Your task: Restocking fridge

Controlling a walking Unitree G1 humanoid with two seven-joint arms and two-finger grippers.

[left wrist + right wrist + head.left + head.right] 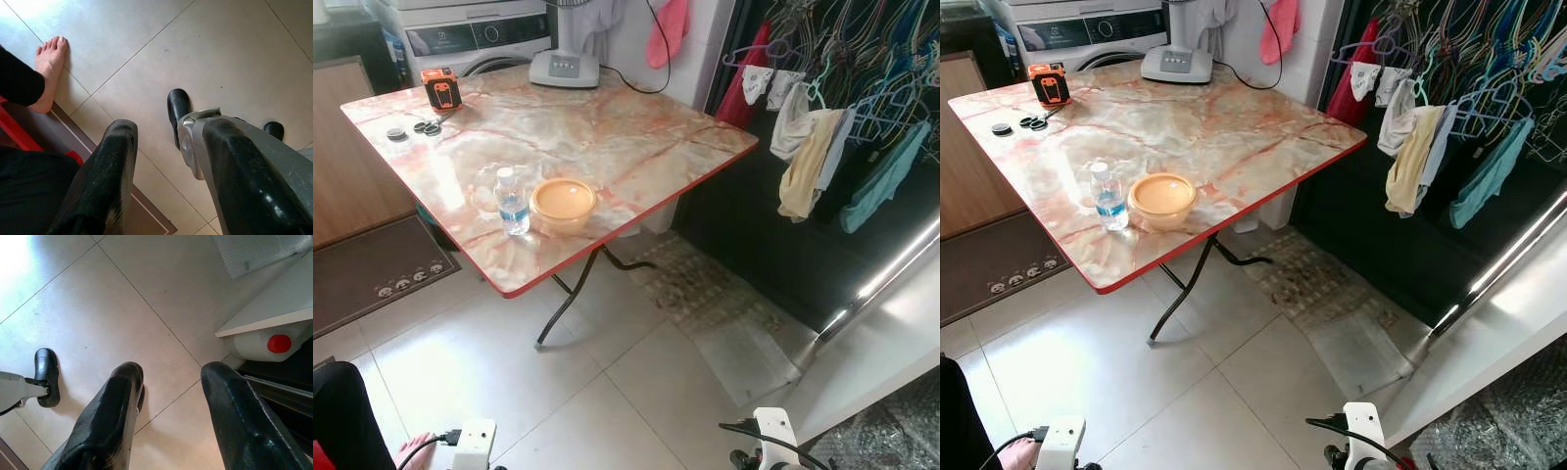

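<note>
A small water bottle [512, 203] with a blue label stands near the front corner of the marble-patterned table [607, 127]. Right beside it sits a lidded orange bowl [564, 203]. A white panel with a shiny metal strip beside it stands at the right. Both arms hang low, far from the table. The left gripper [168, 129] is open over floor tiles, with nothing between its fingers. The right gripper [172, 372] is open as well, also over bare tiles.
A person's bare foot [49, 68] and black-clad leg [337, 416] are close at my left. On the table's far side are a fan base [565, 67] and an orange device [441, 88]. Hanging clothes [842, 127] are at the right, and a floor mat [705, 294] lies to the left of the table.
</note>
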